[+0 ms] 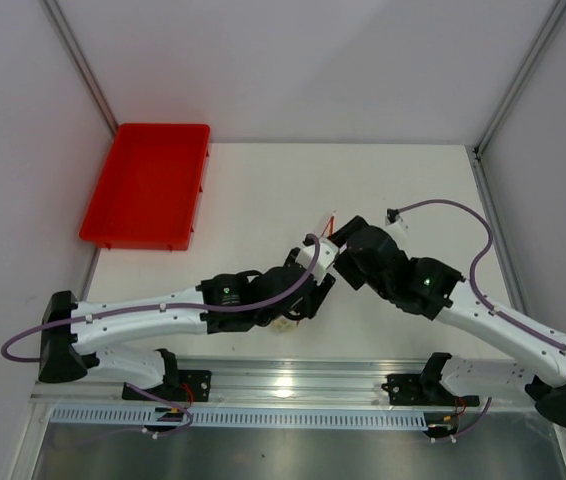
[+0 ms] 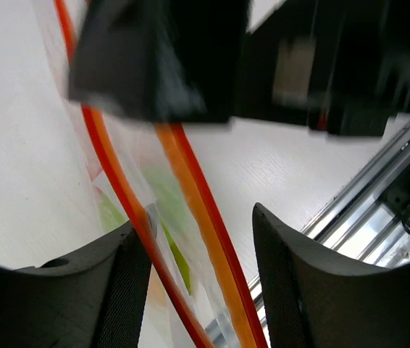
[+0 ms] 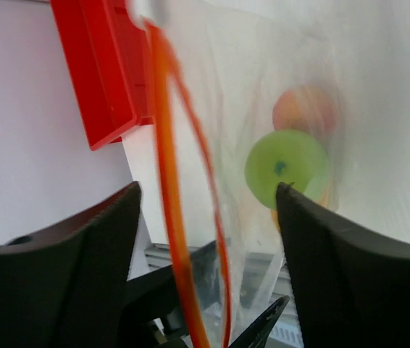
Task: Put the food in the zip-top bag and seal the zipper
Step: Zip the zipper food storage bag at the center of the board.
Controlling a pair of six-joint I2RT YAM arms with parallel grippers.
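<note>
Peeking past the right gripper (image 3: 208, 190), fingers apart, you see the bag (image 3: 263, 80) with a green fruit (image 3: 286, 165) and a pinkish fruit (image 3: 303, 109) inside; a third is hard to see. The zipper (image 3: 163, 145) has two strips that look apart, so sealing seems left. The left gripper (image 2: 194, 225) is apart too, zipper running between its fingers.

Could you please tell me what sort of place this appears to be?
Probably a robotics lab test cell: a white table walled by white panels on aluminium posts, with two robot arms bolted to a metal rail.
</note>
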